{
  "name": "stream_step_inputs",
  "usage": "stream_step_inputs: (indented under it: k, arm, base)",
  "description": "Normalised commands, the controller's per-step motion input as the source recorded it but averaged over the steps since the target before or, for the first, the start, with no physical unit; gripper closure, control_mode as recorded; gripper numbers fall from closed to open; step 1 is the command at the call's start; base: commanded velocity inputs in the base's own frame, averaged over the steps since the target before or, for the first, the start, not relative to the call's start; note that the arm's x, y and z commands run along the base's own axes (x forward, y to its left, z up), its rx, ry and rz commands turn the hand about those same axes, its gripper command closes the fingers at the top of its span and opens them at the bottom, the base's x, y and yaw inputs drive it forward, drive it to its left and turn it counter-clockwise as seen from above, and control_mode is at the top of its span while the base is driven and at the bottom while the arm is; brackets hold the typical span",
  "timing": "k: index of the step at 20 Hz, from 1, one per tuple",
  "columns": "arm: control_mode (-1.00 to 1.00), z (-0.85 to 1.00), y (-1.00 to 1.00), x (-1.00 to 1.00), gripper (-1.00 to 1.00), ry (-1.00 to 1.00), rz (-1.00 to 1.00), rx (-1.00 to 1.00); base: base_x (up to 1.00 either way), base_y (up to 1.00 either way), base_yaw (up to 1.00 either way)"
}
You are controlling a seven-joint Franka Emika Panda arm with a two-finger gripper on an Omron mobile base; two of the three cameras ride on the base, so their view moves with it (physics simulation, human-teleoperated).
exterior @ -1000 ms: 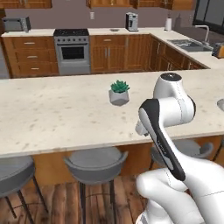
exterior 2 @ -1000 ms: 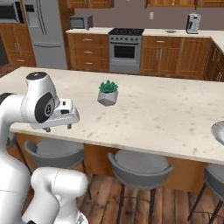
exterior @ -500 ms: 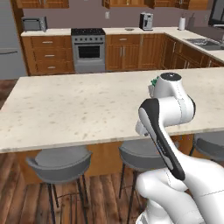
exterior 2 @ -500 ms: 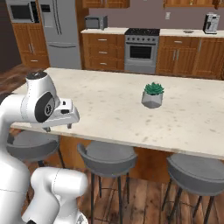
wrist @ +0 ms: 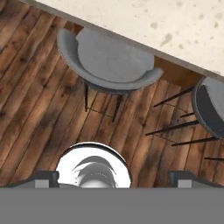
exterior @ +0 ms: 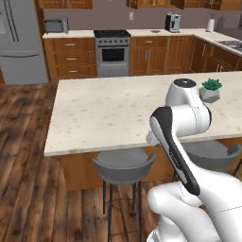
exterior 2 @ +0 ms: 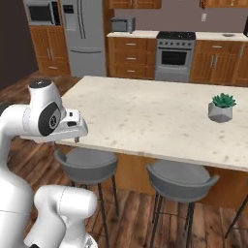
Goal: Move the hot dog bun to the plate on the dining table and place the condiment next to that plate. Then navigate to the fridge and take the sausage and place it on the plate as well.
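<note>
Gripper (wrist: 112,180) with fingertips wide apart and empty over wooden floor, grey stool (wrist: 109,61) at twelve o'clock, right base view adds fridge (exterior 2: 83,34), potted plant (exterior 2: 222,107) on island counter (exterior 2: 145,116)

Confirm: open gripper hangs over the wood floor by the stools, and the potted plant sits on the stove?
Wrong on the plant. The right base view shows the potted plant on the island counter, not the stove. The rest holds: the gripper is open above the floor beside the stools.
</note>
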Motion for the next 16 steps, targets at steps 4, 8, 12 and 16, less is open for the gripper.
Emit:
stream_step_inputs:
  k: [4,8,12,16]
  arm:
    - [1.00,0.00,0.00,0.00,-1.00,0.00,0.00,0.00]
    - [1.00,0.00,0.00,0.00,-1.00,0.00,0.00,0.00]
    - [1.00,0.00,0.00,0.00,-1.00,0.00,0.00,0.00]
    - [1.00,0.00,0.00,0.00,-1.00,0.00,0.00,0.00]
  base:
    - [-0.14,1.00,0.00]
    - [-0.03,1.00,0.00]
    - [0.00,1.00,0.00]
    - [0.03,1.00,0.00]
